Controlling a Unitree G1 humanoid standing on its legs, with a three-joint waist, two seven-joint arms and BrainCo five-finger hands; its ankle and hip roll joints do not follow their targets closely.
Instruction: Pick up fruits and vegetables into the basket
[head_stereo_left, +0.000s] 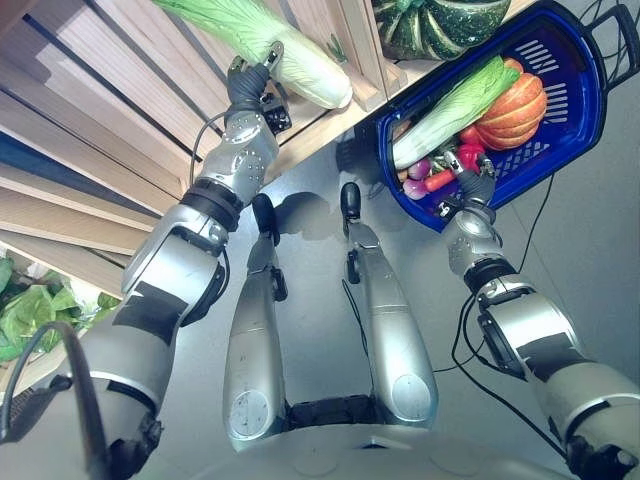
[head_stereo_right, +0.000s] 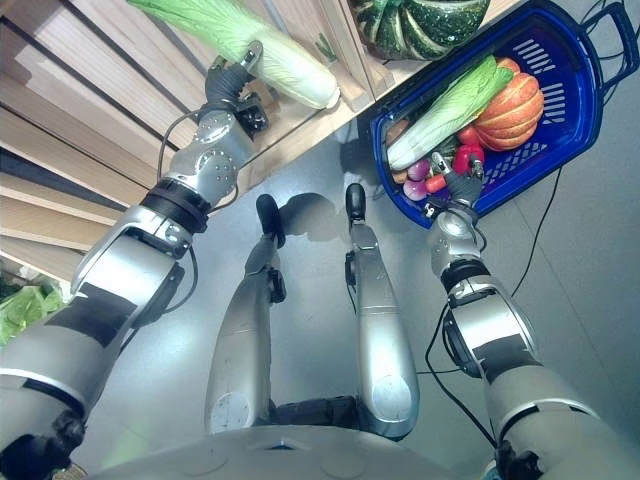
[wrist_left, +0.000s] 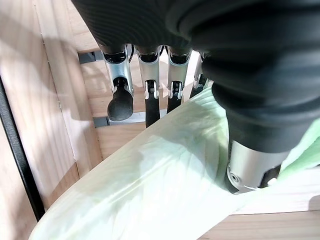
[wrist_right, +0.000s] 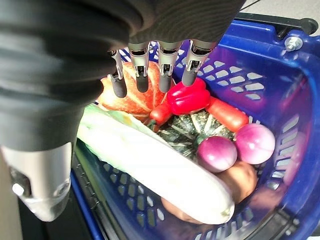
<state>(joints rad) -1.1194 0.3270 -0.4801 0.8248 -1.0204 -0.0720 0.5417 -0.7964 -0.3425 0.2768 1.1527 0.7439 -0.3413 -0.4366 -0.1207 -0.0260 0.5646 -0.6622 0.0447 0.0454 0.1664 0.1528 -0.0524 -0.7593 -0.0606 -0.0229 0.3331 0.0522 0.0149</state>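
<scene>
A long pale-green napa cabbage (head_stereo_left: 295, 55) lies on a wooden shelf (head_stereo_left: 330, 125). My left hand (head_stereo_left: 248, 88) reaches up to it. Its straight fingers (wrist_left: 150, 95) reach under the cabbage's edge and its thumb (wrist_left: 247, 167) rests against the near side. A blue basket (head_stereo_left: 565, 135) stands to the right, holding another napa cabbage (wrist_right: 150, 165), an orange pumpkin (head_stereo_left: 515, 105), a red pepper (wrist_right: 187, 97), a carrot (wrist_right: 227, 112), two purple onions (wrist_right: 217, 152) and a green squash (wrist_right: 195, 127). My right hand (head_stereo_left: 472, 190) hovers over the basket's near end, open, its fingers (wrist_right: 142, 75) empty.
A dark green striped squash (head_stereo_left: 440, 25) sits on the shelf just behind the basket. Leafy greens (head_stereo_left: 30, 310) lie at the lower left. Slatted wooden boards (head_stereo_left: 90, 90) run along the left side. Grey floor (head_stereo_left: 600, 250) lies right of the basket.
</scene>
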